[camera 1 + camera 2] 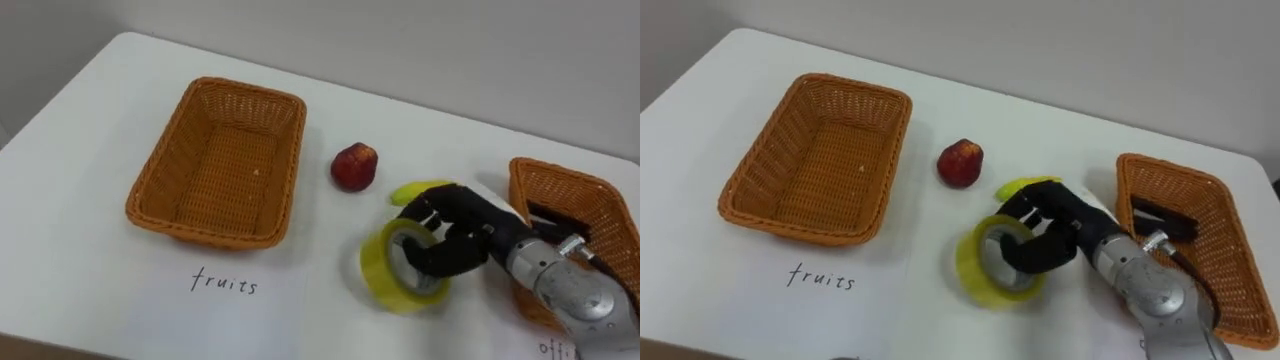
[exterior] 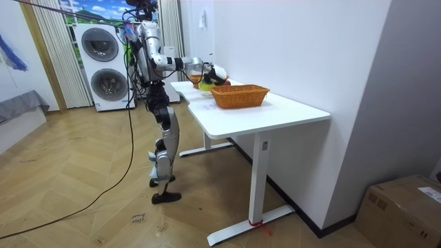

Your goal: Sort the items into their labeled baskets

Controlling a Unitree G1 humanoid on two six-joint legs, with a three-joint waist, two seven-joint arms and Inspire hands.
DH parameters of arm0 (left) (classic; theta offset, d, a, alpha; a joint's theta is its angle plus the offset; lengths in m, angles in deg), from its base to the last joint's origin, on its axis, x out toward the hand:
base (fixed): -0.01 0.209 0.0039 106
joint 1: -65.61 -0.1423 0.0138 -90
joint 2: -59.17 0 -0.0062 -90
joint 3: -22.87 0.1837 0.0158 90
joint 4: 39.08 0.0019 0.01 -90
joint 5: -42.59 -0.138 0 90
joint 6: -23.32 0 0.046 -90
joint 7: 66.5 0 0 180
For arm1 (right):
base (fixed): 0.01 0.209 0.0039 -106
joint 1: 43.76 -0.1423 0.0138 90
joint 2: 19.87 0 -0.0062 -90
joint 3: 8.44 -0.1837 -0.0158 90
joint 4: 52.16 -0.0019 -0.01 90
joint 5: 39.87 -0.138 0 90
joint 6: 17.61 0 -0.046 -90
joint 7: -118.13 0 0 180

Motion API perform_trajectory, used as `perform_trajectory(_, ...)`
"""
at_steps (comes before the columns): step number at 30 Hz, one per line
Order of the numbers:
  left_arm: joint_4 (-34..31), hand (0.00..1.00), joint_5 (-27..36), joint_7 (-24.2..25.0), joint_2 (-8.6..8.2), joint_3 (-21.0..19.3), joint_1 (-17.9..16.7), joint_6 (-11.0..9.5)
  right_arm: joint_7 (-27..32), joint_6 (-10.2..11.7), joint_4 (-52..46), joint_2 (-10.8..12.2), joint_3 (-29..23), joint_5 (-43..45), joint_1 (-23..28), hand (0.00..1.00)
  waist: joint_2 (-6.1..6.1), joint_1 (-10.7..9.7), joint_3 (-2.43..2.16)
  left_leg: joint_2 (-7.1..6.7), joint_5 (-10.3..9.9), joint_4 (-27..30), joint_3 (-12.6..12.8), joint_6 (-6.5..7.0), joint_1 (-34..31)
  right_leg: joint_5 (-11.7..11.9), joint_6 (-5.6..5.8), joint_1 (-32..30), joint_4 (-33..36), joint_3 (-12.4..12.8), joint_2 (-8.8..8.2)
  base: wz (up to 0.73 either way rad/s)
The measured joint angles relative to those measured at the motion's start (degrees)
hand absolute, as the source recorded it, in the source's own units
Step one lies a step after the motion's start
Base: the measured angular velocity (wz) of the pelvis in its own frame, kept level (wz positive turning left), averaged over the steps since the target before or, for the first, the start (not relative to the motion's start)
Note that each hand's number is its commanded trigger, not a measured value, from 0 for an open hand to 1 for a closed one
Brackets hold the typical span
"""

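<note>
My right hand [image 1: 458,236] has the yellow tape roll [image 1: 372,265], with the fingers curled over its rim and into the hole. The roll is tipped up, its opening facing the camera. I can't tell whether its lower edge touches the white table [image 1: 90,260] or sits just off it.

Just beyond the roll, partly hidden by the hand, lies 1 yellow fruit [image 1: 412,190]. I can't make out its whole shape. Further beyond the roll and a little to its left, 1 red apple [image 1: 354,166] stands on the table, apart from the yellow fruit.

Well to the left of the roll is a wicker basket [image 1: 165,160] with nothing visible inside, and a handwritten label [image 1: 224,283] lies on the table in front of it.

Near the roll on its right, past my wrist, is a second wicker basket [image 1: 560,172]. It holds 1 dark object [image 1: 1168,217] that I can't identify.

In the room view the robot stands upright at the long side of the table, with 1 arm reaching out over the tabletop towards the roll.
</note>
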Motion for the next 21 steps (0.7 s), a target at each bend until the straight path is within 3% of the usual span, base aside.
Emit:
perform_trajectory(8, 1.1, 0.00, -0.1, -1.4, -0.86, -0.2, -1.0, -0.6, 8.2, 1.1, -0.3, 0.6, -0.1, -4.4, 0.0, 1.00, 0.57, 0.5, -0.12, 0.02, 0.0, -0.4, 0.0, 0.03, 0.4, 0.0, 0.00, 0.2, 0.1, 0.0, 0.03, 0.00)
perform_trajectory(13, 1.0, 0.00, -0.2, -2.0, -1.38, -0.3, -1.7, -1.1, 15.3, 3.5, -0.5, 0.9, -0.2, -9.6, 0.0, 1.00, 0.43, 0.4, -0.21, -0.04, 0.0, -0.4, -0.4, 0.05, 0.4, 0.0, 0.01, 0.4, 0.0, 0.0, -0.03, 0.02)
perform_trajectory(21, 1.1, 0.00, -0.2, -2.1, -3.10, -2.1, -2.0, -1.2, 22.9, 4.8, -0.4, 1.2, -0.2, -16.4, 0.2, 1.00, 1.48, -0.2, 0.20, 0.04, 0.0, -0.4, -0.2, 0.06, 0.5, 0.0, 0.02, 0.4, 0.0, 0.1, -0.04, 0.00)
